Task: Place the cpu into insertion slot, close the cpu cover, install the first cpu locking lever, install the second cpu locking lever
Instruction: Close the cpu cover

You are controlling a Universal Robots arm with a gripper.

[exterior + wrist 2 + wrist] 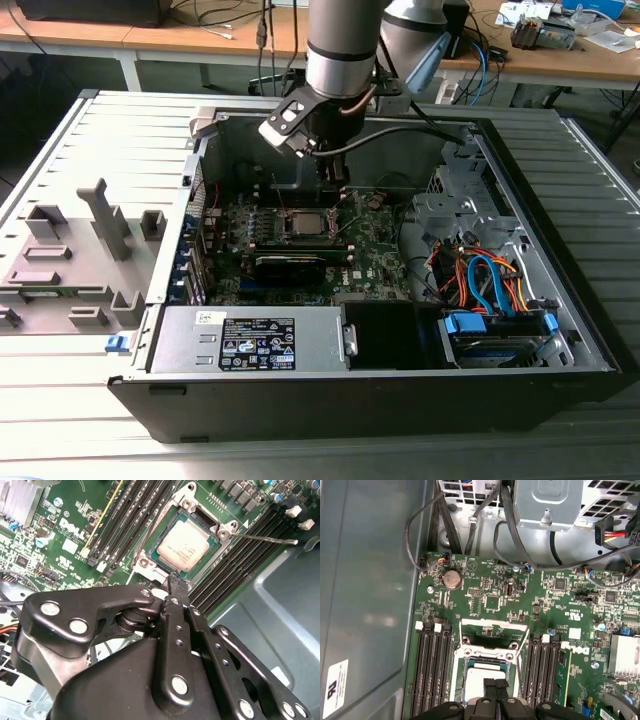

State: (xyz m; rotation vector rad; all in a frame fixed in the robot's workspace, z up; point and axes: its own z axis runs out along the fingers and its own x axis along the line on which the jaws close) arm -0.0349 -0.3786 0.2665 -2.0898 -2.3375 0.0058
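The cpu [186, 546], faintly printed, sits in the insertion slot [186, 503].

Points a thick silver-grey tubular arm [340, 45] almost straight down in the exterior view. Carries a black wrist block [325, 120] beneath it, with a small pale-faced black camera housing [285, 122] tilted off toward the exterior view's left. Ends in a black metal hand [178, 583] built of flat linkage bars pinned with silver-headed bolts, seen in both wrist views. Spreads the outer links wide at the base and draws them in toward the tip. Holds the two slim black fingertips [490, 684] pressed side by side, touching.
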